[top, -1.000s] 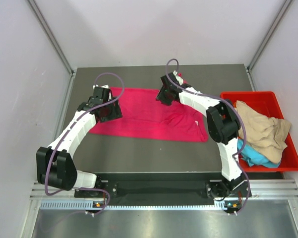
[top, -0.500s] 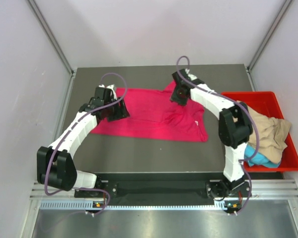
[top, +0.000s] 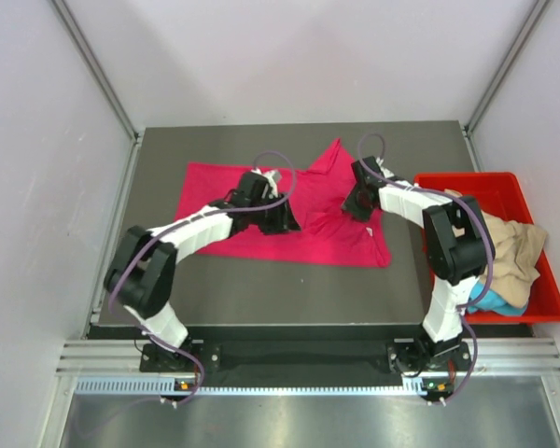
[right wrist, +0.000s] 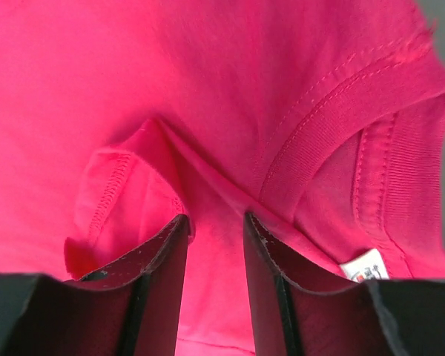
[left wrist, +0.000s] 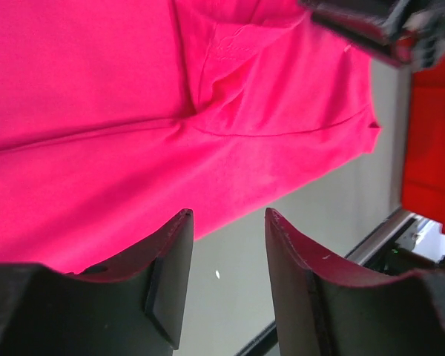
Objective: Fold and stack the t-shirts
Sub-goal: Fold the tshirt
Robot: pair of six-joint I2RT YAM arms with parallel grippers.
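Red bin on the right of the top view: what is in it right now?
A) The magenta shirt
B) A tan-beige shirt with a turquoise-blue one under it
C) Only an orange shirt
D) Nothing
B: the tan-beige shirt lies heaped in the red bin with the turquoise-blue shirt showing beneath it, while the magenta shirt is spread on the table.

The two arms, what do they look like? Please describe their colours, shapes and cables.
Both the left arm and the right arm have white links between bulky black joints. A thin purple-grey cable loops loosely along each. The left gripper and right gripper are black, with two angular, tapering fingers. No lettering shows.
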